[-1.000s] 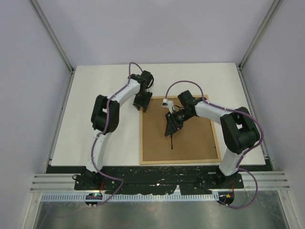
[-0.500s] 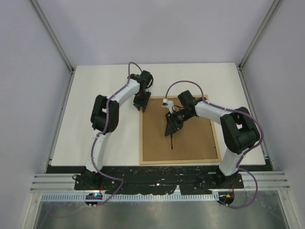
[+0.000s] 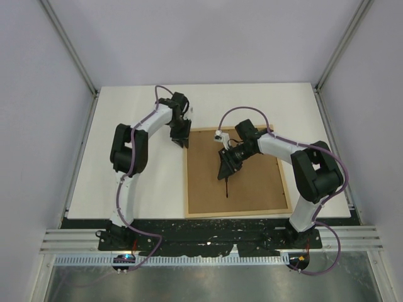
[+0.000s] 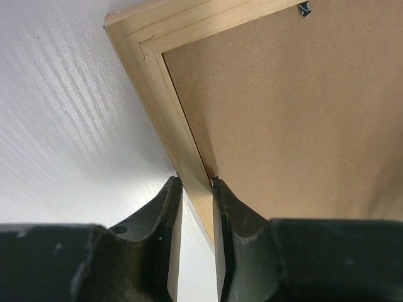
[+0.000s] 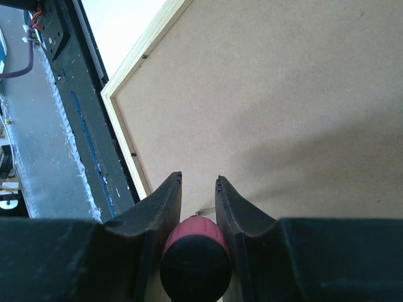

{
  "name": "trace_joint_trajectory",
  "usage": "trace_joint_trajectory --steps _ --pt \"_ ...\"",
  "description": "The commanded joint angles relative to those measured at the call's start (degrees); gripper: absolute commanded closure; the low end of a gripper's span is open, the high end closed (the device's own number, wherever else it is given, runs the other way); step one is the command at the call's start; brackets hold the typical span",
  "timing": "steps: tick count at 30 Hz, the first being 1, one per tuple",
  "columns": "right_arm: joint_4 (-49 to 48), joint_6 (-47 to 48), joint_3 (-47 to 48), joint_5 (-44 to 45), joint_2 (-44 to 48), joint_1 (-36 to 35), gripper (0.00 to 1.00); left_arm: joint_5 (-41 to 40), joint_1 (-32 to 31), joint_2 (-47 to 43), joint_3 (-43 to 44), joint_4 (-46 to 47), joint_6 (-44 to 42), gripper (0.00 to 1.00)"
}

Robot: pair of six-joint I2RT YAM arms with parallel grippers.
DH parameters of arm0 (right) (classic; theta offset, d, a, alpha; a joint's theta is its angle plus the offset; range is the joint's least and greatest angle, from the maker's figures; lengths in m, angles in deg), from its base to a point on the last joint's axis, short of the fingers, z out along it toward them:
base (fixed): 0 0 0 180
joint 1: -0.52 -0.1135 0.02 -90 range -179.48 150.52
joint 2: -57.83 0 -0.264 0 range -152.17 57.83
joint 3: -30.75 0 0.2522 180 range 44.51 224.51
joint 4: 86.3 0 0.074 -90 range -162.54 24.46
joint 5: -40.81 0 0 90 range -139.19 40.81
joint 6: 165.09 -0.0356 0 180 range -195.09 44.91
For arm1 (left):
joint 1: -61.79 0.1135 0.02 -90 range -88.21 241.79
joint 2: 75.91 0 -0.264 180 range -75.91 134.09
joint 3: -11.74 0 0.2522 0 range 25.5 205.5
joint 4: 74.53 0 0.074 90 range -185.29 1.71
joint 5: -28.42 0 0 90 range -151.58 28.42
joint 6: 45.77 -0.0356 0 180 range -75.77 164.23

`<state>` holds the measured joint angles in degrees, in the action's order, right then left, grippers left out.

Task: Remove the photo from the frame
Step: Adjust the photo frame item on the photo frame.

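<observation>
The frame point(image 3: 187, 189) lies face down on the white table, its brown back panel point(image 3: 252, 182) up. The photo is hidden beneath that panel. My left gripper point(image 3: 181, 139) is at the frame's far left corner. In the left wrist view its jaws point(image 4: 193, 182) are closed across the light-wood rail point(image 4: 157, 94), one finger on the table side and one at the panel's edge point(image 4: 296, 113). My right gripper point(image 3: 225, 168) hovers over the panel's middle, shut on a red-and-black screwdriver point(image 5: 195, 251). The screwdriver's thin shaft point(image 3: 225, 185) points down at the board.
A small black clip point(image 4: 305, 7) sits at the panel's edge, and one more clip sits on the near rail and one on the left rail. The black base rail point(image 3: 208, 226) borders the table's near edge. Grey walls and metal posts enclose the table point(image 3: 138, 176).
My left gripper has turned a little at the frame's far left corner, and its jaws have narrowed. The right arm and screwdriver have not moved.
</observation>
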<state>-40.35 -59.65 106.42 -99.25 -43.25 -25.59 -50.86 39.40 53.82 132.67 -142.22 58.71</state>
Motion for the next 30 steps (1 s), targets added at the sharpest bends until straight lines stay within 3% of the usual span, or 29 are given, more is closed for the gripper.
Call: trace_joint_trajectory --steps 1,9,10,12,14,18,21,26,30 --pt "0.25 0.90 0.93 0.84 0.00 0.62 0.92 1.75 1.21 -2.99 -3.37 0.84 -0.95 1.00" --pt "2.44 2.31 3.91 1.46 -0.17 2.46 0.92 6.67 1.91 -6.42 -9.00 6.82 0.46 1.00" --pt "3.31 2.31 5.57 1.81 0.18 2.81 0.92 7.38 2.52 -6.77 -8.83 6.74 0.81 0.92" --pt "4.99 2.40 7.77 1.81 1.49 4.83 0.92 8.78 3.66 -9.04 -8.74 7.43 1.43 0.67" --pt "6.83 2.40 9.54 2.60 3.25 6.24 0.92 9.14 4.37 -11.07 -8.39 7.96 0.91 0.55" --pt "11.14 4.15 10.78 6.99 6.06 9.48 0.92 8.88 4.90 -12.84 -2.78 6.92 -4.27 0.42" --pt "12.46 4.07 9.11 11.11 7.12 12.57 0.92 8.79 4.73 -8.82 7.74 1.05 -10.15 0.35" --pt "13.95 3.02 7.70 17.71 8.44 16.70 0.92 -1.02 3.06 1.47 27.54 -11.97 -19.13 0.32" --pt "22.02 5.38 12.70 27.53 10.20 16.88 0.92 -15.61 0.60 1.23 24.33 -7.35 -25.45 0.23"
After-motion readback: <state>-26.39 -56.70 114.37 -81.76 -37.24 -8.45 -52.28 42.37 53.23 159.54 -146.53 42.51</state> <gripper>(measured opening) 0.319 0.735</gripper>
